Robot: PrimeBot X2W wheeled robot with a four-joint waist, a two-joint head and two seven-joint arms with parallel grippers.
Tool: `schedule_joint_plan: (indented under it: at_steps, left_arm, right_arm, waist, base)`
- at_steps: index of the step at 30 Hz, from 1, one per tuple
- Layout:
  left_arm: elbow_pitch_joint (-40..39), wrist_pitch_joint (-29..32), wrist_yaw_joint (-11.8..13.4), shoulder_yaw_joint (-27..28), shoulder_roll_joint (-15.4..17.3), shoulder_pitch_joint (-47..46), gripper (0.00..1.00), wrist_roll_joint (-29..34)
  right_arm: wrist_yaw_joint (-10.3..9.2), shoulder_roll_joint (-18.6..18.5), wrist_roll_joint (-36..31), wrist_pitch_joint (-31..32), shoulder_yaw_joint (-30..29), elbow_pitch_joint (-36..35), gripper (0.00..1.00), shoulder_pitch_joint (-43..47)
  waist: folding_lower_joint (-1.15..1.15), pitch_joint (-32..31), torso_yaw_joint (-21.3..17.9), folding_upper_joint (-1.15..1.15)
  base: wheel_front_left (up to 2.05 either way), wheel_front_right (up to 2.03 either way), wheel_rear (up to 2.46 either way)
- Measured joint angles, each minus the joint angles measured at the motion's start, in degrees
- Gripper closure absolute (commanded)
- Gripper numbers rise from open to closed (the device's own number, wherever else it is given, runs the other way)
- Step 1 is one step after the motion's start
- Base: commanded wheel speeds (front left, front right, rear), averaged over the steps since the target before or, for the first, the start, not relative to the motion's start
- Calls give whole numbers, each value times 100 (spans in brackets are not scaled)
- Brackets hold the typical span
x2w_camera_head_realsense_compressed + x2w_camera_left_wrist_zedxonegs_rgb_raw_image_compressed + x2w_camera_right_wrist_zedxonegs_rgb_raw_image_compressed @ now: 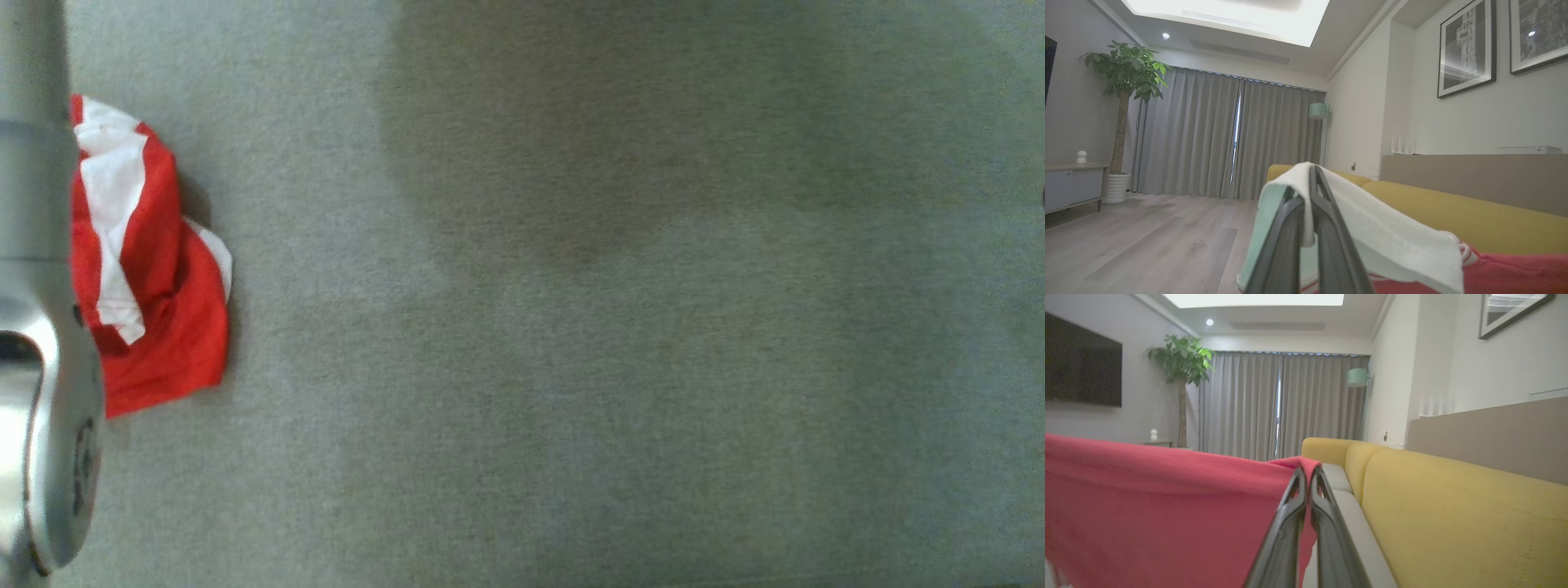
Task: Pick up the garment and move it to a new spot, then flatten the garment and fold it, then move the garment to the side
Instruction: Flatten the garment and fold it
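Note:
The garment is red and white and is held up between my grippers; another red and white cloth is bunched at the left of the grey cushion, partly hidden behind a pale forearm. In the left wrist view my left gripper is shut on a white fold of the garment, which drapes over the fingers, with red cloth lower right. In the right wrist view my right gripper is shut on a red edge of the garment, which stretches away to the left of the fingers.
A grey cushion spreads across the head view. A yellow sofa back runs along the right of both wrist views. Beyond it are a wooden floor, a potted plant, a low cabinet and grey curtains.

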Motion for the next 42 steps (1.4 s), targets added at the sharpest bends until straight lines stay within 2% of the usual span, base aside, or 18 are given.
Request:
schedule_joint_plan:
  at_steps: [4, 8, 15, 20, 27, 32, 42]
  left_arm:
    - [481, -271, -53, -237, -101, 110, 100, -7]
    - [777, -433, -103, -622, -234, 704, 100, -7]
    - [628, -537, -145, -1423, -163, 2141, 100, -304]
    - [144, -557, -144, -1811, 153, 3110, 100, -597]
    - [-552, -423, -144, -2180, 483, 4320, 100, -809]
    - [-1168, -231, -74, -2326, 697, 5025, 100, -864]
    - [-2346, 210, 356, -2532, 1046, 6160, 100, -866]
  right_arm:
    - [0, -56, 4, -169, 265, 644, 100, 49]
    - [0, -285, 210, -247, 434, 1088, 100, 483]
    - [0, -465, 1012, -57, 1296, 1452, 100, 1574]
    - [0, -800, 1781, 532, 2114, 1046, 100, 2152]
    - [0, -1505, 2787, 1303, 2988, 256, 100, 2974]
    - [0, -1846, 3236, 1615, 3362, -171, 100, 3421]
    - [0, -2223, 3811, 1950, 3732, -721, 100, 4145]
  waist:
    - [2, 121, 142, 0]
    - [0, 115, 268, 0]
    - [0, -181, 341, 0]
    - [-1, -545, 337, 0]
    - [-2, -1070, 322, 0]
    - [-2, -1403, 311, 0]
    - [-1, -1862, 260, 0]
  base:
    - [0, 0, 0]
    - [0, 0, 0]
    - [0, 0, 0]
    - [0, 0, 0]
    - [0, 0, 0]
    - [0, 0, 0]
    - [0, 0, 0]
